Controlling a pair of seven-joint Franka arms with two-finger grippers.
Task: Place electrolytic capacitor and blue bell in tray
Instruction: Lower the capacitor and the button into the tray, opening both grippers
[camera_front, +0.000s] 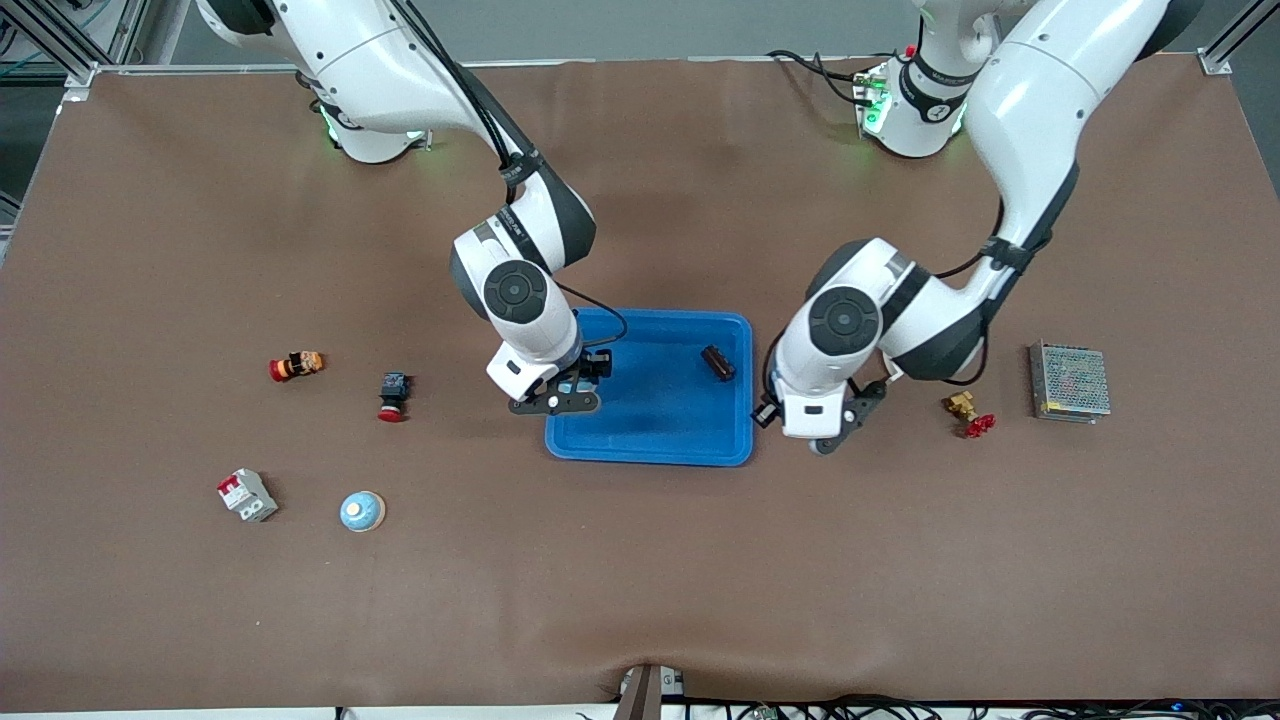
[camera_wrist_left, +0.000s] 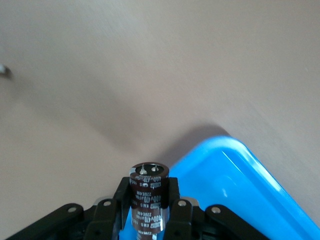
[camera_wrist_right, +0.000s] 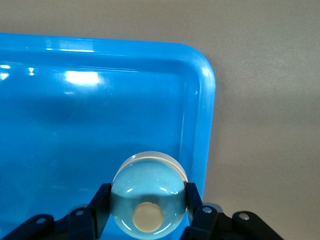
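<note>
A brown table (camera_front: 640, 580) fills the front view, with both arm bases along its top edge. At the centre of that view the right gripper (camera_front: 560, 398) is seen over the rim of the blue tray (camera_front: 660, 410) at the right arm's end. In the right wrist view the right gripper (camera_wrist_right: 147, 202) is clamped on the blue bell (camera_wrist_right: 148, 190), a pale dome held above the tray floor (camera_wrist_right: 100, 125).

The left gripper (camera_front: 828, 440) is placed over the table just beside the tray's rim at the left arm's end. In the left wrist view it (camera_wrist_left: 148, 202) is closed on the electrolytic capacitor (camera_wrist_left: 148, 182), held upright beside a tray corner (camera_wrist_left: 235, 175).

A dark cylinder (camera_front: 717, 362) lies in the tray. Low in the front view, toward the right arm's end, a second bell (camera_front: 362, 511) and a white breaker (camera_front: 247, 495) are found; higher up lie two red buttons (camera_front: 296, 366) (camera_front: 393, 395). Toward the left arm's end a brass valve (camera_front: 968, 415) and a mesh box (camera_front: 1069, 381) are seen.
</note>
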